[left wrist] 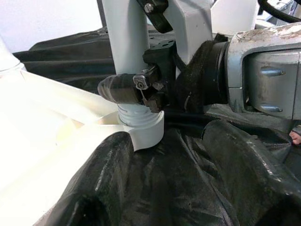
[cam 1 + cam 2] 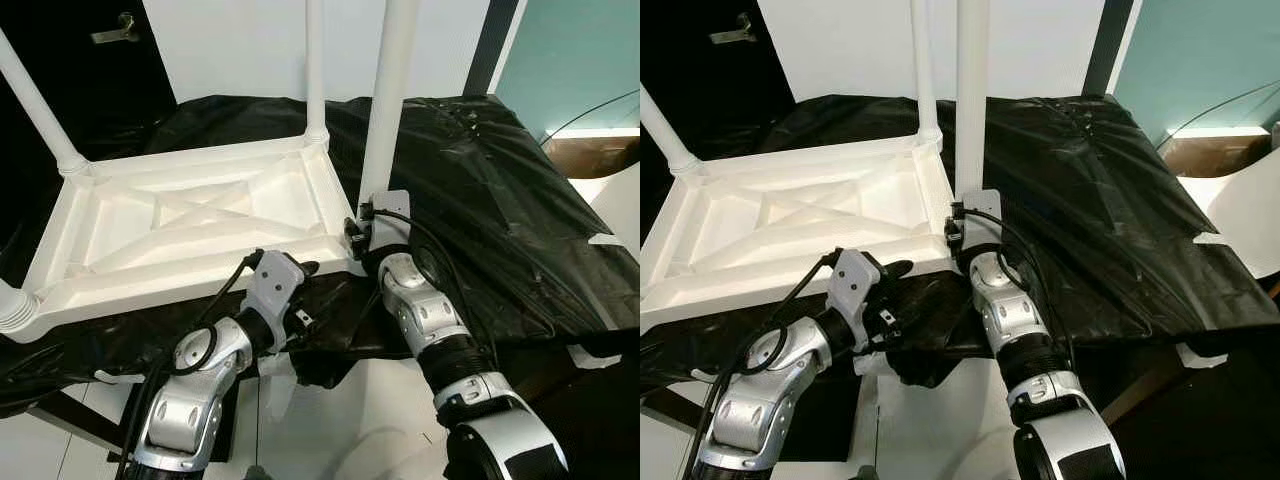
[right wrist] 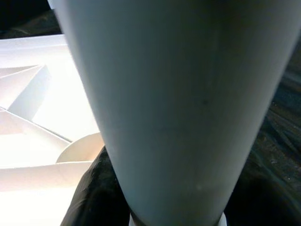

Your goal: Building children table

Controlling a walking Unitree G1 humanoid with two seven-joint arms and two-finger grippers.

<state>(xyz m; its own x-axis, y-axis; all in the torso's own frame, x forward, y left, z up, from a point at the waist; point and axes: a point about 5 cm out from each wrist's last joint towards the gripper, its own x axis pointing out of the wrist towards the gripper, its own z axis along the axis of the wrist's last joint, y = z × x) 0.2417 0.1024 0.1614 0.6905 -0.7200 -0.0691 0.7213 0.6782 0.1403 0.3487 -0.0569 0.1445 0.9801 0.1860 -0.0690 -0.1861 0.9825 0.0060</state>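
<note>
my right claw [image 1: 141, 89] is clamped on the fourth leg [image 2: 388, 100] low down, just above the threaded collar, one black finger [image 1: 117, 88] wrapping its front in the left wrist view. the leg stands upright in the corner socket [image 1: 143, 134] at about 4 o'clock on the upturned tabletop [image 2: 190, 235], which lies underside-up on the black sheet [image 2: 480, 190]. three other legs already stand at the 10, 8 and 1 o'clock corners.

my left claw [image 2: 300, 272] sits at the table's near edge, around 6 o'clock, touching or nearly touching the rim; i cannot tell whether its fingers are apart or together.

i judge the step is screwing this last leg home. to do it well i'd keep the leg plumb so the thread doesn't cross, turn in short wrist arcs, regrip low each time, and brace the frame with the left claw so the tabletop doesn't spin or slide on the slick sheet. a band of thread shows above the socket, so more turns seem needed. watch the cable [image 2: 420, 235] by my wrist for snagging.
</note>
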